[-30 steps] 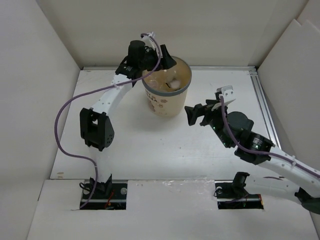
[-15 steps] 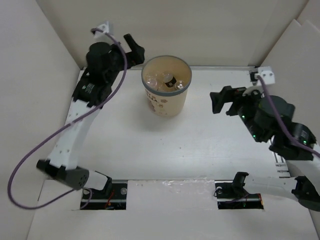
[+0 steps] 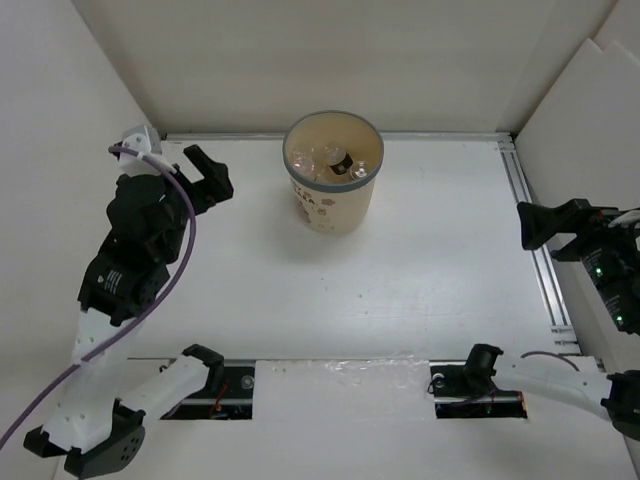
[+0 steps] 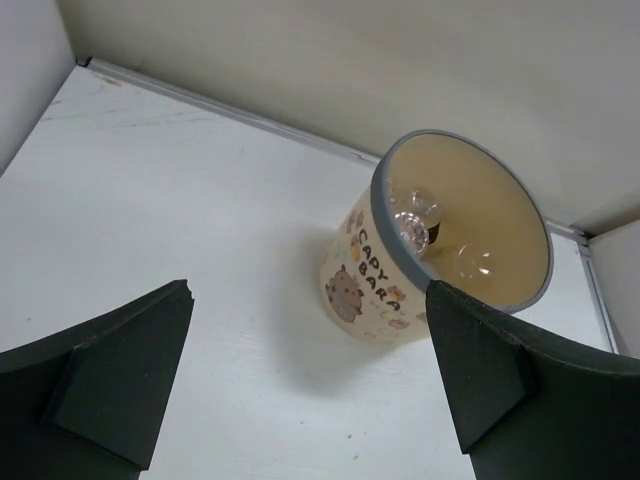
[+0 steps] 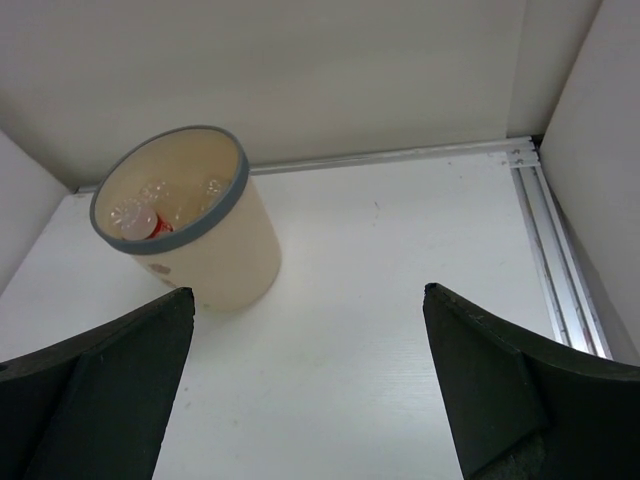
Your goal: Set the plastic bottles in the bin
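Observation:
The tan bin (image 3: 333, 208) with a grey rim stands upright at the back middle of the table. Several clear plastic bottles (image 3: 331, 162) lie inside it; a black label shows among them. The bin also shows in the left wrist view (image 4: 372, 300) and in the right wrist view (image 5: 232, 255), where a red-labelled bottle (image 5: 160, 226) is visible inside. My left gripper (image 3: 207, 176) is open and empty, high at the left, well away from the bin. My right gripper (image 3: 548, 222) is open and empty at the far right edge.
White walls enclose the table on the left, back and right. A metal rail (image 3: 533, 240) runs along the right side of the table. The arm bases (image 3: 210, 385) sit at the near edge.
Both arms have pulled back from the bin: the left gripper moved from over the bin to the left and nearer, the right gripper moved to the far right edge.

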